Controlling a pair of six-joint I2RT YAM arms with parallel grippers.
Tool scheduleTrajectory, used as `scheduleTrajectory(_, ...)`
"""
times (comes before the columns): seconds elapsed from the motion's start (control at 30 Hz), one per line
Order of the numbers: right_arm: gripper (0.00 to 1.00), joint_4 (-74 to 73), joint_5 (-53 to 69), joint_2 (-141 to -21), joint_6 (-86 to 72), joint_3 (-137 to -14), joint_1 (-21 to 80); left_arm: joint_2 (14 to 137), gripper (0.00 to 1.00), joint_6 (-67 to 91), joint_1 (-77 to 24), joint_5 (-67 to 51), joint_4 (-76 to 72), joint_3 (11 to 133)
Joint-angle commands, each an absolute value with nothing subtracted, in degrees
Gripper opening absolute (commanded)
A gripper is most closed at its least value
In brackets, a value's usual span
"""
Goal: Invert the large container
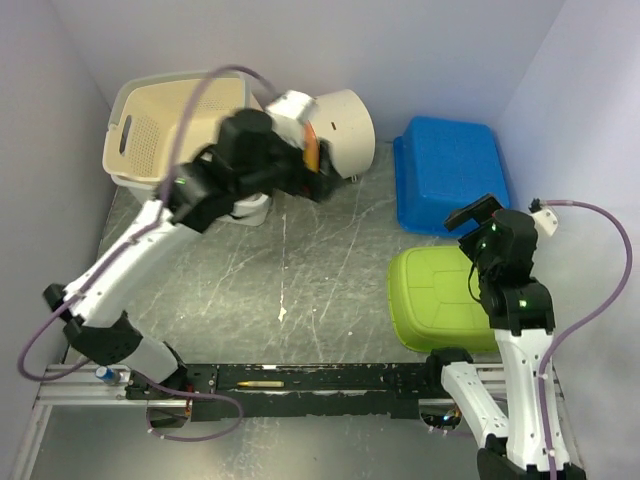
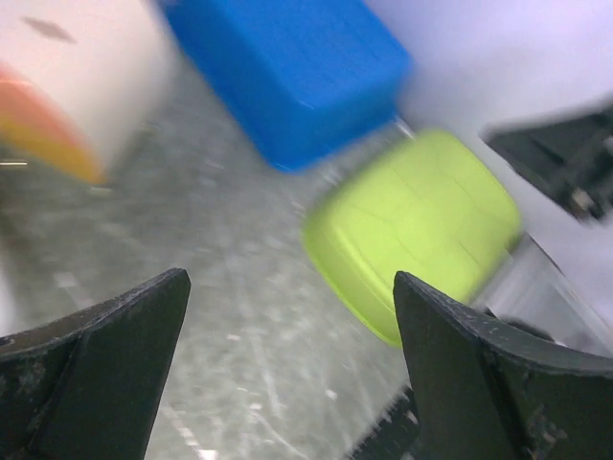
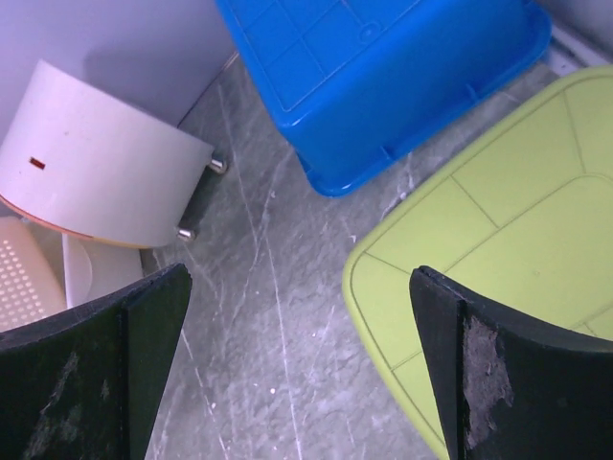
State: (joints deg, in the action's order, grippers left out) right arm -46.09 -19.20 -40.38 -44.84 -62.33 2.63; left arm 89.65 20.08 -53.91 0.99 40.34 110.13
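Note:
A large white round container (image 1: 345,130) lies tilted on its side at the back of the table, with an orange part at its left end and small metal feet on its base (image 3: 196,198). It also shows in the left wrist view (image 2: 67,77), blurred. My left gripper (image 1: 318,170) is right beside its left end, and its jaws (image 2: 290,287) are open and empty over bare table. My right gripper (image 1: 475,215) hovers over the green bin's back edge, and its jaws (image 3: 300,278) are open and empty.
A beige perforated basket (image 1: 160,125) stands at the back left. A blue bin (image 1: 445,170) lies upside down at the back right. A lime green bin (image 1: 435,295) lies upside down in front of it. The corner of a large white bin (image 1: 250,210), which holds the basket, shows under the left arm.

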Motion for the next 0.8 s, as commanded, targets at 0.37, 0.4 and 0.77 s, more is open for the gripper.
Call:
scheduleTrajectory(0.37,1.0,-45.1,-15.0,-43.6,-44.4,-62.3,2.8,95.1,0.99,11.3,-19.8,-3.5,46.7,116.1)
scheduleTrajectory(0.4,1.0,-45.5,-15.0,-43.5,-44.4,-62.2,2.7,96.5,0.99,11.1,-19.0,-3.4,46.9,116.7)
scheduleTrajectory(0.77,1.0,-47.1,-15.5,-42.9,-43.6,-62.0,2.8,103.0,0.76,7.5,-13.4,-17.1,43.8,116.6)
